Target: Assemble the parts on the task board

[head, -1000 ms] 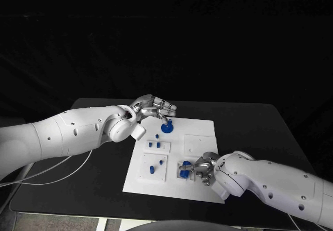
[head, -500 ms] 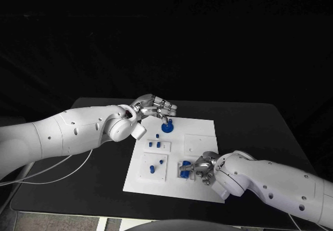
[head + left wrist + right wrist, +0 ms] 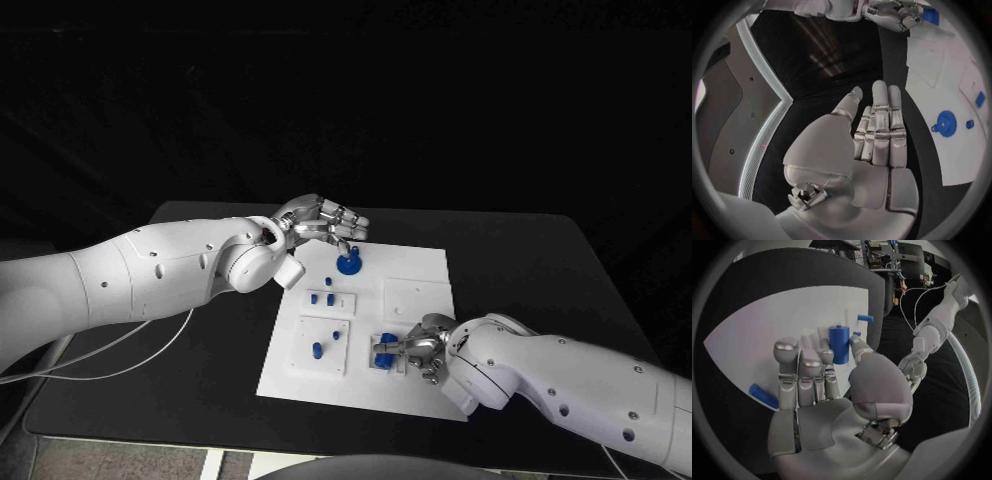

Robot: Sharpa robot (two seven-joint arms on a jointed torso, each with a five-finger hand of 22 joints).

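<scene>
- Head view: white task board flat at the middle of the black bench. Left hand poised over the board's far left corner, fingers straight and close together, nothing in them. Just beside those fingertips, a blue round gear-like part lying on the board. Nearer the robot, small blue pegs standing in a raised white block, and 2 more blue pieces on a second block below it. Right hand down at the board's near right area, thumb at a blue cylinder lying in a white holder.
- Left wrist view: left hand flat and extended, fingers side by side, holding nothing, hovering beside the board's edge over the dark bench. Blue gear-like part on the board just past the fingers, a tiny blue piece next to it. Right hand seen far off, on blue.
- Right wrist view: right hand with its thumb at the blue cylinder, not gripping it, the cylinder lying in its holder on the board. Loose blue bar lying on the board beside the fingers; another small blue peg near the board's edge beyond the cylinder.
</scene>
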